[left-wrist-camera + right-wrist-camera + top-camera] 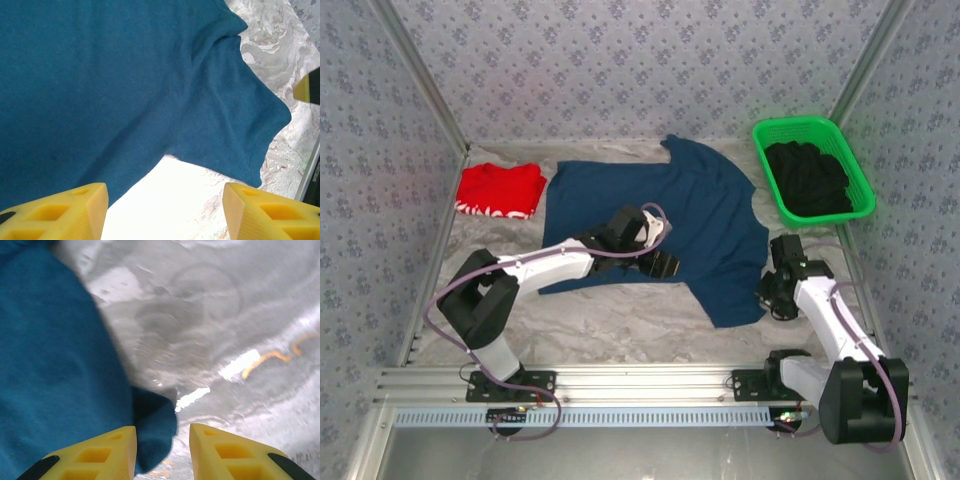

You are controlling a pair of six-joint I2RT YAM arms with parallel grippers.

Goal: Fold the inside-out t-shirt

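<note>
Two claws at work on the shirt (660, 215). Spread mostly flat mid-worktop (620, 320), navy, between a red garment (500, 188) far left and a green basket (798, 124) of black clothes (808, 178) far right. Close to both, so care needed to fold without snagging either.

Over to the left claw (662, 264): hanging above the shirt's near edge, with a sleeve just ahead in the wrist view. Jaws spread wide, gripping nothing. Looks parked there on purpose, ready to drop and pin or pinch the cloth in step with the other side.

Now the right claw (162, 432): low at the shirt's right edge, jaws partly apart, with bare worktop in the gap. Small rumpled lip of cloth poking in beside one finger (95, 455), touching it or nearly so; not pinched, going by the wrist view.

Judged as the reach-for-an-edge step, with folding proper not yet begun. Needs more cloth between the fingers before closing; otherwise a risk of nipping only the very rim and losing it on the lift.
</note>
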